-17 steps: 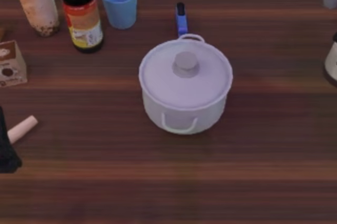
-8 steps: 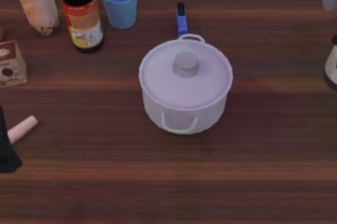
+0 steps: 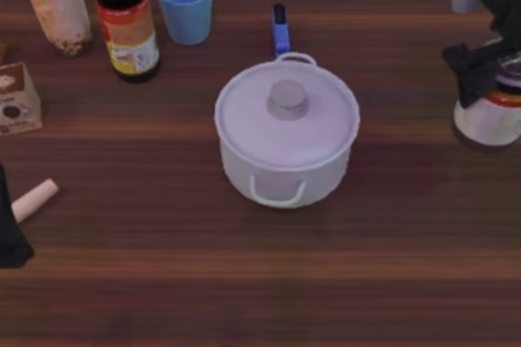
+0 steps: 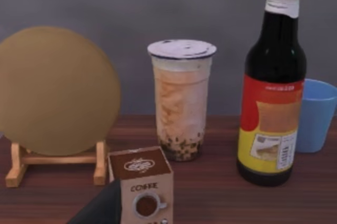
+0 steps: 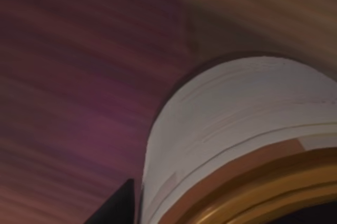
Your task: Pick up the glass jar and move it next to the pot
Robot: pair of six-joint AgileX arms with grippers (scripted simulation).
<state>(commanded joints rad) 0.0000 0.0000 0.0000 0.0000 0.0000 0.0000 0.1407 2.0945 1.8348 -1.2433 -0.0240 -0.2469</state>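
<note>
Your left gripper (image 3: 11, 237) is sitting parked at the table's left edge; I cannot tell how its fingers stand. Mid-table, the pot (image 3: 286, 137) is waiting. Farther off at the right edge, your right gripper (image 3: 487, 54) is clamping the glass jar (image 3: 488, 119) near its lid. With so high a hold, the jar risks tilting or slipping, or bumping the pot's handle.

Lighting's soft and even, kinda dim overall, no glare anywhere. The pot (image 3: 286, 139) only drops a faint shadow on the table (image 3: 163, 282) right around its base. Right wrist view is smeared, wood grain streaky, the glass jar (image 5: 247, 145) fuzzy-edged.
</note>
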